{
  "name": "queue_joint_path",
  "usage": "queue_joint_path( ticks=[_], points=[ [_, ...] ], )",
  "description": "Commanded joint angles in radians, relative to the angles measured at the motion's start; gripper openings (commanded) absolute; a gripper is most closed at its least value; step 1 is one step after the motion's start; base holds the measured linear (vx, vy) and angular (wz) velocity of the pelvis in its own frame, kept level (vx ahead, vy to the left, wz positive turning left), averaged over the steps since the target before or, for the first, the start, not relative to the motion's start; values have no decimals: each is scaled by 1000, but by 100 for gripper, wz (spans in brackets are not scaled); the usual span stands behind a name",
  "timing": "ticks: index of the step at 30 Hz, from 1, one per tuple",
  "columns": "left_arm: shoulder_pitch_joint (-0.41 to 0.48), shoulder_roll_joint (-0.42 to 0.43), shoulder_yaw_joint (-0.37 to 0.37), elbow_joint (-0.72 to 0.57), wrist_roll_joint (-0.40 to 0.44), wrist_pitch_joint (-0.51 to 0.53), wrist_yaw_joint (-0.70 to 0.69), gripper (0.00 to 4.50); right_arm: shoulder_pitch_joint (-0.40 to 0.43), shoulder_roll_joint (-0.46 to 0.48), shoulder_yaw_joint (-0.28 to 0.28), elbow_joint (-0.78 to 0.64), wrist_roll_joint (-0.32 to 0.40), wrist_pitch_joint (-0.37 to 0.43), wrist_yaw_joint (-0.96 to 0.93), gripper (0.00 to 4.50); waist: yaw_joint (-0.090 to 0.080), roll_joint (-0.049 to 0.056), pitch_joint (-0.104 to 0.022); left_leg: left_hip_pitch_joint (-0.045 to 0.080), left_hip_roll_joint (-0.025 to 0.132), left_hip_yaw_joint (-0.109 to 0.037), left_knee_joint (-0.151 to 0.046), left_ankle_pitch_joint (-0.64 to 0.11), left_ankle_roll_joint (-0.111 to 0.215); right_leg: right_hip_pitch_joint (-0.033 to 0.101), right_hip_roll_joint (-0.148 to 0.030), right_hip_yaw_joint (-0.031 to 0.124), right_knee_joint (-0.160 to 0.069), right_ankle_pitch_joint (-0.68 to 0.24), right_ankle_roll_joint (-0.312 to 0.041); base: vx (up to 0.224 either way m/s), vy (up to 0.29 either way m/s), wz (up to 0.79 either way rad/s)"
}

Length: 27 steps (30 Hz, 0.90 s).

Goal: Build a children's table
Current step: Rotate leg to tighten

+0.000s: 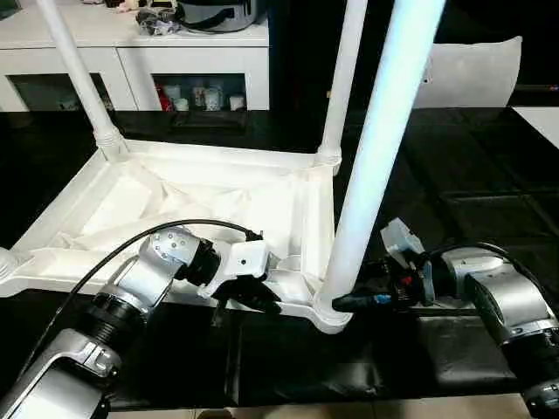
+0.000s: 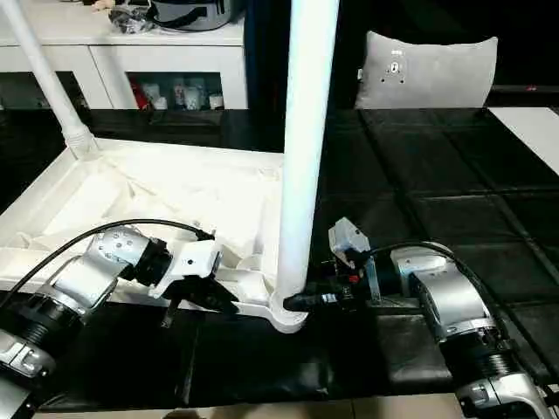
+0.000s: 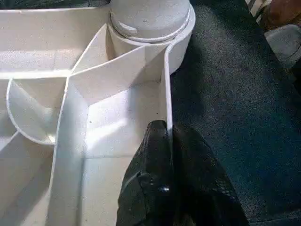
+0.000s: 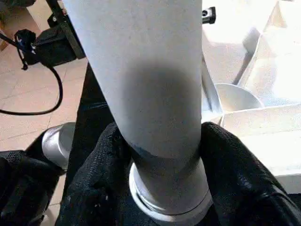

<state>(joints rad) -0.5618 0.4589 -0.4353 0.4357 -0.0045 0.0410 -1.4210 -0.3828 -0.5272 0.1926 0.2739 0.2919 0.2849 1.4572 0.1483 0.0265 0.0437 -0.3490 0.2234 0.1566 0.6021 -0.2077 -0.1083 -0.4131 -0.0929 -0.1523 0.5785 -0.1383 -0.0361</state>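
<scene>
So the white tabletop [image 1: 175, 209] is lying upside down on the black mat [image 2: 419, 192], ribbed underside facing up. Three legs are standing in their corner sockets: the near leg [image 1: 384, 131] in the corner closest to the robot, a far right leg [image 1: 343, 78] behind it, and a far left leg [image 1: 74, 70] leaning a bit to the left.

The left hand [image 1: 253, 297] is clenched right on the tabletop's near edge wall, both fingers [image 3: 160, 188] pinching that thin rim just beside the near corner socket [image 3: 150, 23]. The right hand [image 4: 160, 155] comes in from the right, and its fingers [image 4: 101, 160] are wrapped around the bottom of the near leg, one on each side, just above the socket collar, touching it.

Behind the mat there's a white cabinet [image 1: 131, 52] and a grey cushion [image 2: 428, 70] propped upright.
</scene>
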Motion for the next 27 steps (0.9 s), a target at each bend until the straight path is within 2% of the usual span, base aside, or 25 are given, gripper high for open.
queue_joint_path(
  ticks=[1, 6, 7, 8, 9, 10, 11, 12, 13, 14, 16, 17, 18, 19, 20, 21, 22, 23, 26, 27],
  points=[
    [-23, -19, 10, -12, 1, 28, 24, 0, 29, 12, 9, -47, 41, 40, 6, 193, -4, -11, -72, -2, 8, 13, -65, -128, 75, 67, -54, 52, -74, -401, -85, 0, 0, 0],
    [-15, -57, 41, -39, -9, 112, 112, 0, 48, 69, -14, -78, 35, 104, -140, 193, -6, -10, -68, -1, 5, 12, -67, -144, 60, 65, -53, 48, -82, -444, -68, 0, 0, 0],
    [-5, -92, 61, -68, -10, 188, 192, 0, 44, 147, -34, -68, -14, 130, -324, 193, -12, -11, -66, 0, 2, 12, -67, -154, 46, 64, -53, 46, -85, -471, -57, 0, 0, 0],
    [-5, -92, 61, -68, -10, 188, 192, 0, 44, 147, -34, -68, -14, 130, -324, 193, -16, -10, -64, 0, 0, 12, -67, -162, 38, 62, -53, 43, -88, -490, -49, 0, 0, 0],
    [0, -128, 75, -82, -2, 242, 267, 0, 32, 209, -57, -49, -41, 132, -450, 193, -26, -14, -62, 0, -6, 11, -66, -183, 28, 65, -53, 33, -98, -541, -21, 0, 0, 0],
    [0, -141, 80, -83, 0, 255, 289, 0, 28, 225, -64, -44, -45, 135, -481, 192, -40, -11, -58, 5, -10, 9, -64, -214, 23, 60, -51, 23, -112, -587, 5, 0, 0, 0],
    [0, -169, 91, -84, 3, 284, 341, 0, 19, 267, -83, -31, -54, 143, -557, 192, -49, -10, -57, 8, -12, 8, -61, -230, 22, 60, -51, 17, -118, -605, 16, 0, 0, 0],
    [0, -192, 97, -85, 7, 304, 374, 0, 13, 294, -89, -23, -68, 142, -612, 191, -64, -14, -56, 13, -17, 8, -55, -261, 24, 57, -49, 2, -132, -640, 40, 0, 0, 0],
    [0, -205, 100, -86, 10, 317, 394, 0, 9, 310, -91, -18, -78, 141, -646, 191, -79, -9, -56, 13, -18, 5, -53, -281, 31, 63, -50, -8, -140, -643, 57, 0, 0, 0],
    [1, -230, 105, -85, 15, 334, 430, 0, -2, 338, -104, 0, -92, 138, -711, 191, -92, 1, -59, 15, -7, -1, -60, -302, 41, 71, -51, -14, -142, -609, 57, 0, 0, 0],
    [-1, -275, 114, -79, 28, 360, 499, 0, -22, 392, -137, 37, -107, 131, -835, 191, -108, 6, -58, 15, 4, -8, -68, -331, 44, 78, -52, -19, -143, -572, 45, 0, 0, 0],
    [-4, -298, 117, -73, 35, 368, 532, 0, -33, 415, -152, 57, -114, 123, -892, 191, -123, 6, -56, 16, 10, -12, -72, -365, 43, 78, -53, -21, -143, -551, 36, 0, 0, 0],
    [-6, -316, 121, -71, 40, 378, 562, 0, -41, 434, -163, 69, -124, 121, -939, 191, -132, 1, -56, 15, 4, -15, -70, -372, 41, 82, -55, -24, -145, -557, 42, 0, 0, 0],
    [-13, -344, 127, -60, 45, 379, 607, 0, -50, 445, -168, 90, -139, 88, -974, 191, -138, 2, -56, 23, -1, -11, -67, -372, 45, 75, -58, -22, -149, -564, 36, 0, 0, 0],
    [-17, -363, 132, -57, 51, 385, 638, 0, -55, 456, -173, 101, -150, 69, -1001, 191, -142, 1, -57, 23, -5, -10, -65, -366, 48, 75, -58, -22, -151, -566, 33, 0, 0, 0],
    [-21, -385, 133, -54, 59, 382, 668, 0, -60, 465, -191, 110, -150, 47, -1025, 191, -143, 1, -59, 17, -6, -10, -66, -339, 52, 78, -61, -17, -145, -548, 22, 0, 0, 0],
    [-23, -397, 131, -55, 65, 380, 682, 0, -63, 471, -206, 113, -145, 35, -1038, 225, -144, -1, -60, 14, -5, -10, -67, -326, 56, 78, -62, -13, -145, -538, 16, 0, 0, 0],
    [-21, -400, 122, -63, 73, 380, 685, 0, -62, 477, -225, 106, -134, 34, -1044, 260, -140, -2, -64, 7, -4, -10, -72, -276, 65, 81, -63, 2, -131, -481, -15, 0, 0, 0],
    [-12, -380, 97, -74, 86, 360, 664, 0, -53, 469, -240, 85, -122, 32, -1032, 273, -130, -1, -71, -2, 3, -8, -75, -193, 80, 84, -64, 23, -105, -372, -73, 0, 0, 0],
    [-9, -375, 93, -76, 91, 357, 660, 0, -51, 464, -239, 82, -124, 27, -1030, 273, -122, -1, -73, 1, 4, -5, -73, -155, 86, 80, -64, 31, -95, -321, -103, 0, 0, 0]
  ],
)
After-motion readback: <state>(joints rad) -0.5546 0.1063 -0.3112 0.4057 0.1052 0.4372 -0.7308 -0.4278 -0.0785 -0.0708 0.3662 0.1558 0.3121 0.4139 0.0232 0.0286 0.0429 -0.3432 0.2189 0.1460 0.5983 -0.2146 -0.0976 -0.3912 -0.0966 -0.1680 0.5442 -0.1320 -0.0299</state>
